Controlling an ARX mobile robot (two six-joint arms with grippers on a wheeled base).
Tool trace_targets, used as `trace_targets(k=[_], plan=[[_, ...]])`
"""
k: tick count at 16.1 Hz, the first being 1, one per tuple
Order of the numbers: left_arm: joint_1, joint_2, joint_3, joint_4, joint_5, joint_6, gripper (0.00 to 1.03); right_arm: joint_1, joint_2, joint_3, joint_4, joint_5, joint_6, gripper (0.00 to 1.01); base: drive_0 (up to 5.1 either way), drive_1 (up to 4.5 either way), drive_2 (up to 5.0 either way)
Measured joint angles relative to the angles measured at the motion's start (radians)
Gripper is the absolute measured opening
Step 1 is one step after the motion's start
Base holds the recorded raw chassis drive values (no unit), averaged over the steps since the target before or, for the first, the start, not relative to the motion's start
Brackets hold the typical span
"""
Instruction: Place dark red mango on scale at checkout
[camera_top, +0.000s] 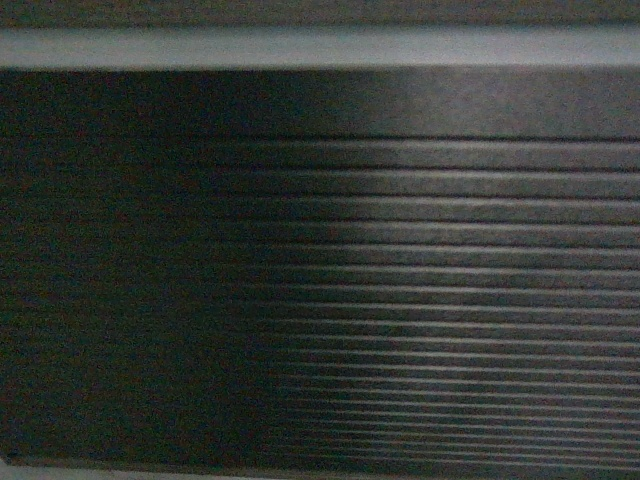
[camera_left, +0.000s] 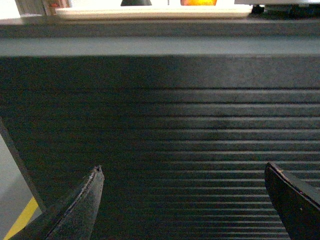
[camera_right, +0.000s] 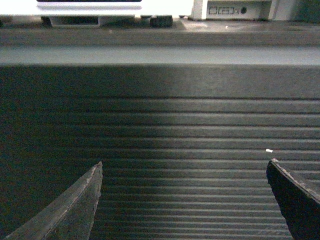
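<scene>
The checkout (camera_top: 320, 250) fills the head view with its dark front of horizontal slats, and neither gripper shows there. My left gripper (camera_left: 184, 169) is open before the checkout (camera_left: 160, 130), with only slats between its fingers. At the top edge of that view, on the counter, shows a strip of orange-red that looks like the dark red mango (camera_left: 198, 2). My right gripper (camera_right: 185, 164) is open too, facing the checkout (camera_right: 160, 130). Above it on the counter stands the white scale (camera_right: 90, 6), with only its lower front in view.
A thin beige tray (camera_left: 150, 12) lies on the counter's top, with a dark object (camera_left: 136, 2) behind it. A white device (camera_right: 235, 9) stands to the right of the scale. Grey floor with a yellow line (camera_left: 20, 222) shows at the left wrist view's lower left.
</scene>
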Motion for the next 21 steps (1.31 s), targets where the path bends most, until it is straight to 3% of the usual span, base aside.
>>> trace_targets(k=[21], plan=[[0.000, 0.000, 0.000, 0.000, 0.000, 0.003, 0.98, 0.000, 0.000, 0.000, 0.000, -0.001, -0.001, 0.98, 0.0, 0.00, 0.0]])
